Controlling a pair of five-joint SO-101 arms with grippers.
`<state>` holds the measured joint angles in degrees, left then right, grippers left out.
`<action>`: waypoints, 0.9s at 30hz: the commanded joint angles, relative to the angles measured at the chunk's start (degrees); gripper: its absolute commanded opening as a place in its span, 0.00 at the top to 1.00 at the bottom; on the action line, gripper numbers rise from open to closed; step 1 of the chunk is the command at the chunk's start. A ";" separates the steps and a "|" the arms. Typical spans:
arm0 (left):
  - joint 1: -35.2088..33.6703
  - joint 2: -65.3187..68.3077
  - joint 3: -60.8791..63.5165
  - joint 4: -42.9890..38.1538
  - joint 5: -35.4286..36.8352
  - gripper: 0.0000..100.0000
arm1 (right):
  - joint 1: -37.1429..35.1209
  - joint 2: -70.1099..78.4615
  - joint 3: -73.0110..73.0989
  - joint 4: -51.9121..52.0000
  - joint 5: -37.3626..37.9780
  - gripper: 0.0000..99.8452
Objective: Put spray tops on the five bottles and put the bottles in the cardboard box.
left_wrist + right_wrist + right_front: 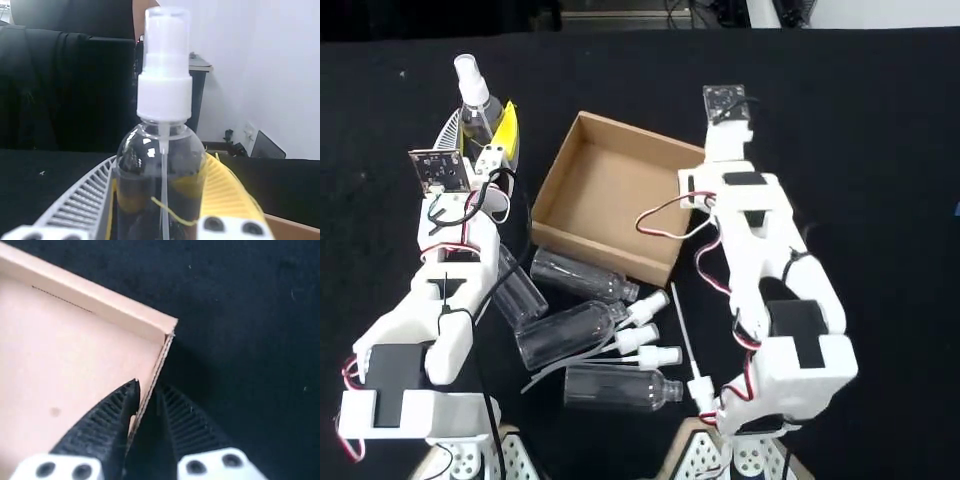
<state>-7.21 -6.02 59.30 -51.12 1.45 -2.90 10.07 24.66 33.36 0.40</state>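
Observation:
My left gripper is shut on a clear bottle with a white spray top, held upright left of the cardboard box. In the left wrist view the bottle stands between a grey and a yellow finger, its spray top above them. My right gripper sits on the box's right wall. In the right wrist view its fingers straddle that wall near a corner, shut on it. Several more clear bottles lie in front of the box.
White spray tops lie by the lying bottles' necks; I cannot tell which are attached. One loose top with a long tube lies by the right arm's base. The table is covered in black cloth.

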 commanded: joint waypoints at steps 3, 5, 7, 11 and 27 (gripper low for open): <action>0.22 -0.26 -0.84 -1.58 -0.18 0.97 | -1.58 -0.13 -5.49 0.00 9.58 0.99; 0.22 -0.26 -0.84 -1.58 -0.18 0.97 | -2.90 0.04 -5.67 -0.79 14.86 0.99; 0.31 -0.26 -0.84 -1.58 -0.18 0.97 | -4.13 0.31 -5.32 -2.02 18.37 0.99; 0.31 -0.26 -0.84 -1.58 -0.18 0.97 | -6.68 -0.04 -5.41 -2.11 20.57 0.99; 1.45 -0.88 -0.75 -1.58 -0.18 0.97 | -9.41 -1.10 -7.96 -1.93 10.99 0.81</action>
<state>-7.21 -6.02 59.30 -51.12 1.45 -11.25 10.77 21.49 32.13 16.75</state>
